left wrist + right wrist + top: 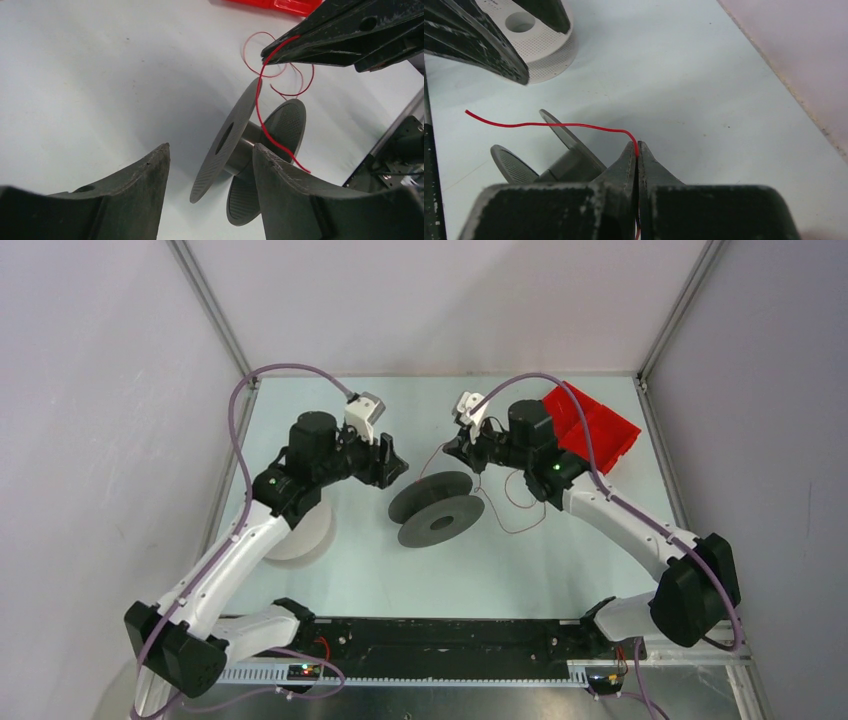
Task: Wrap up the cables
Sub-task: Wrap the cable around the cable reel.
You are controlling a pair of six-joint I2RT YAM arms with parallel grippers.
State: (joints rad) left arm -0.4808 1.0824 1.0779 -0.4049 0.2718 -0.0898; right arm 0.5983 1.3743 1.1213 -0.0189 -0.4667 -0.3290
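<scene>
A dark grey spool point(437, 508) lies tilted on its flange edges at mid-table. A thin red cable's free end sticks out over it from my right gripper point(637, 147), which is shut on the cable just above the spool. The rest of the cable lies in loose loops point(515, 505) on the table to the right. My left gripper point(211, 150) is open, close to the spool's left, with nothing between its fingers. A white spool point(300, 535) lies flat at the left, half hidden under my left arm.
A red bin point(590, 425) stands at the back right, behind my right wrist. Grey walls close the table on three sides. The arms' black base rail point(450, 640) runs along the near edge.
</scene>
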